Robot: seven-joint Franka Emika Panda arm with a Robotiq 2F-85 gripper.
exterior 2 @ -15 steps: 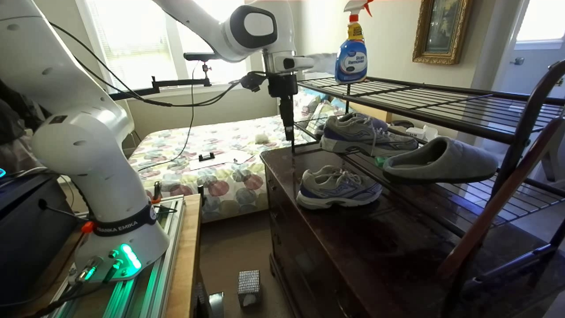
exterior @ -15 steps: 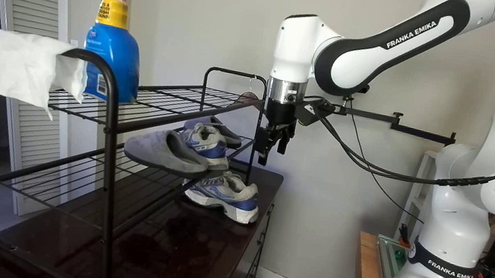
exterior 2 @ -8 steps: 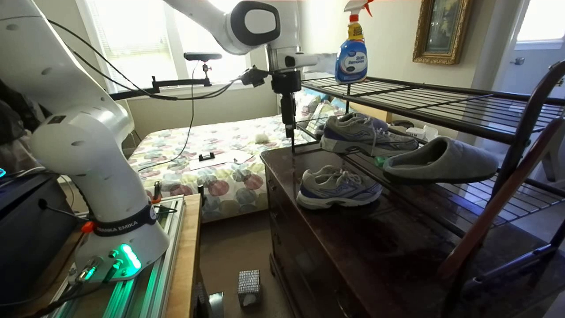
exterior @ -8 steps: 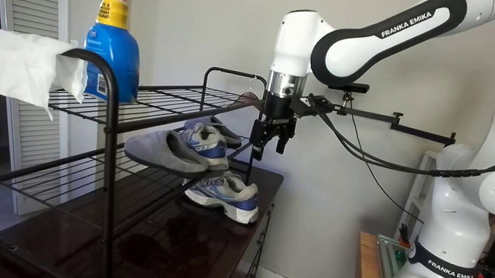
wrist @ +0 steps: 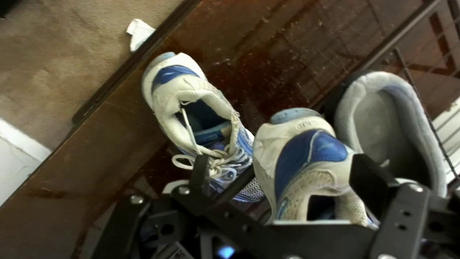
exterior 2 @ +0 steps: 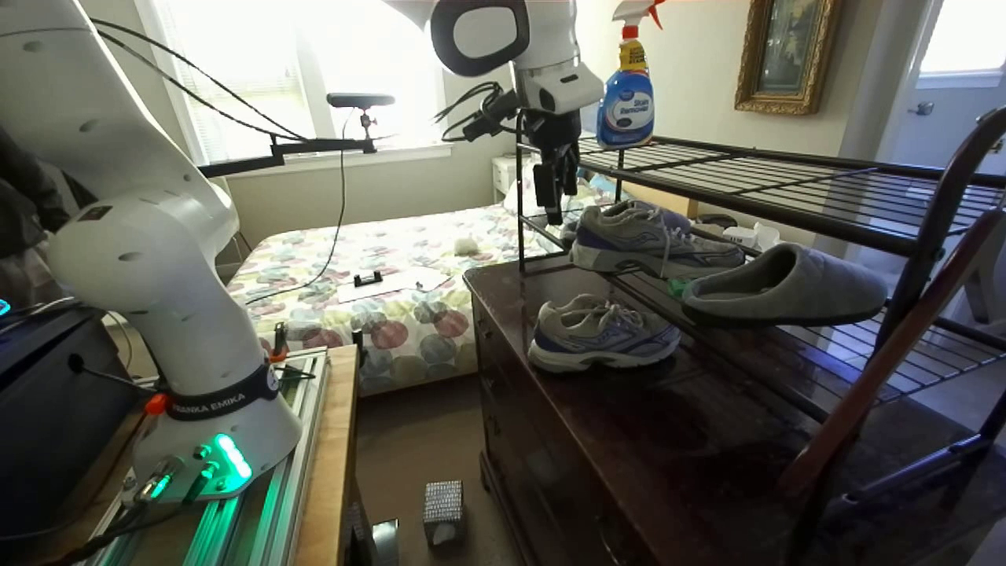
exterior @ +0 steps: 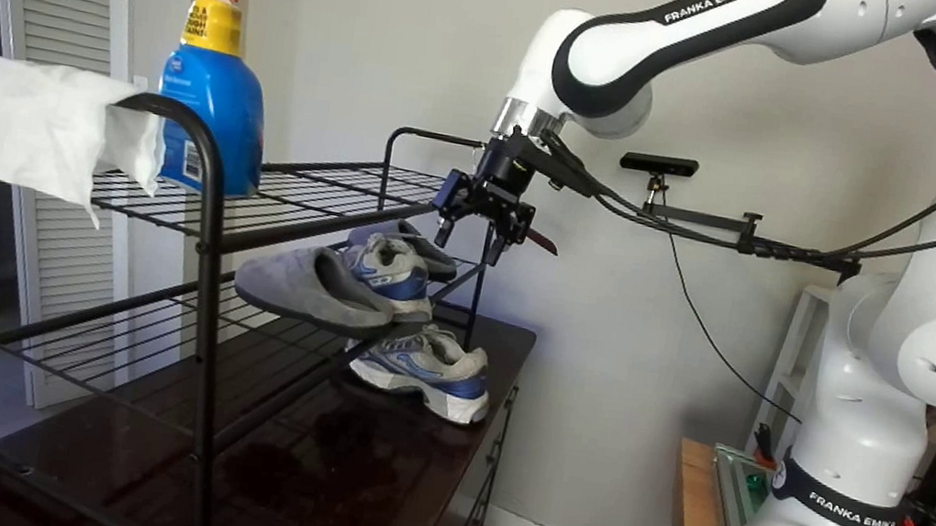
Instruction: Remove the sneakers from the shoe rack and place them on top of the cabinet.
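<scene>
Blue-white mesh sneakers [exterior 2: 652, 248] are sitting one each on the black wire rack [exterior: 207, 308] and brown wooden cabinet [exterior 2: 707, 448]; we're holding our black gripper [exterior: 468, 250] wide, risking pinching the too-close grey slipper [exterior 2: 825, 283].

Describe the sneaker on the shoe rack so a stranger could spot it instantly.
On the dark cabinet stands a black wire shoe rack. One shelf below the spray bottle, the white-and-blue sneaker sits beside a grey slipper. Unlike the slipper, it is laced; its twin rests on the cabinet top instead.
</scene>
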